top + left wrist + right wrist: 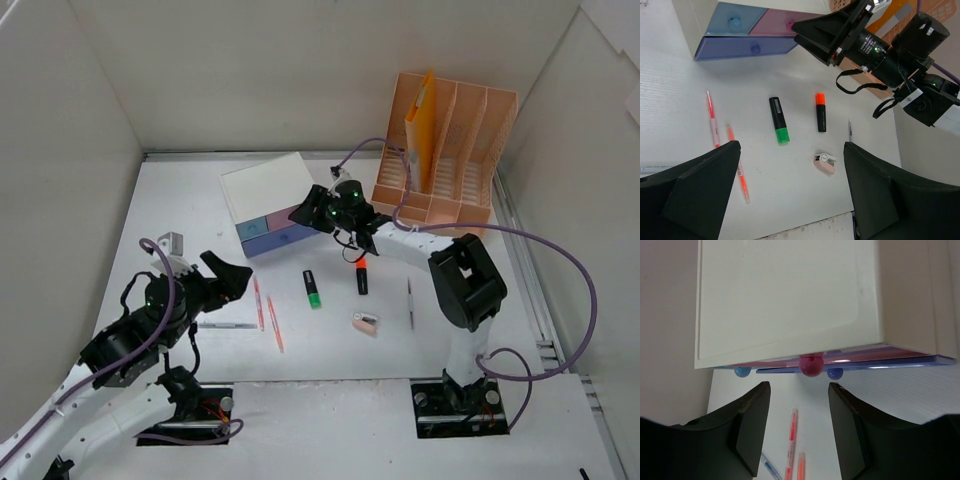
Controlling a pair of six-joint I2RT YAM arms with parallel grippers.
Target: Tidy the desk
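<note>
While hovering with the right pincer [799,390] half open and empty just short of the pink knob [811,365] on the drawer box [780,295], risks closing off-centre and slipping off that round knob. May also drag the whole box across the white table [330,352] beneath everything; holds the left pincer [790,150] wide open, empty, near the pens [713,120].

No legible text, brand, number or sign in any view. Green highlighter [779,120]: faint pale print along black barrel, too small to read. Small pink item [825,163]: dark mark on its white patch, illegible. Orange highlighter [820,119]: any barrel print too blurred to tell.
</note>
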